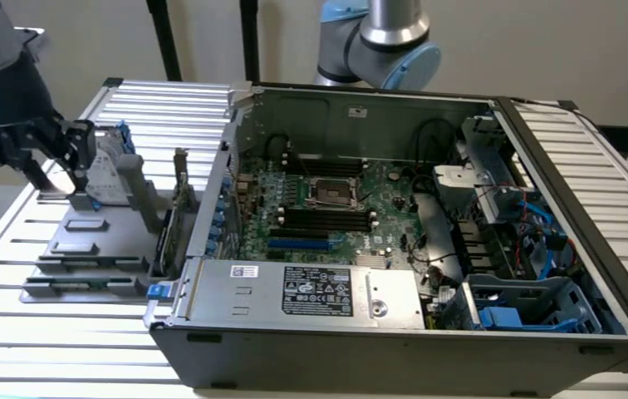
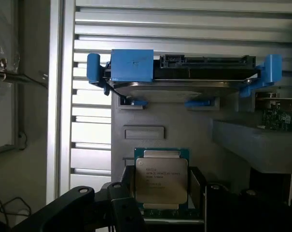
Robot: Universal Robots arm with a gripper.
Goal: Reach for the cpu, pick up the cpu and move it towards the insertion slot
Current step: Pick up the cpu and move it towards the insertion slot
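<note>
The cpu point(image 2: 161, 180), a flat square chip with a silver top and a thin green-tan rim, sits squarely between my fingers in the wrist view. My gripper point(image 2: 163, 205) is shut on its two opposite sides, and it hangs over the grey parts tray point(image 2: 184, 140). In the exterior view my gripper point(image 1: 61, 187) is at the far left, low over the back of that tray point(image 1: 81, 249). The insertion slot point(image 1: 331, 193), a square socket with a silvery frame, lies in the middle of the motherboard inside the open computer case, near the exterior view's centre.
A silver hard drive with blue brackets point(image 2: 184, 77) stands upright on the tray just beyond the cpu point(image 1: 104, 179). The case wall point(image 1: 220, 183) rises between the tray and the motherboard. Black memory slots point(image 1: 326, 220) flank the socket, and cables and a drive cage point(image 1: 525, 303) fill the right.
</note>
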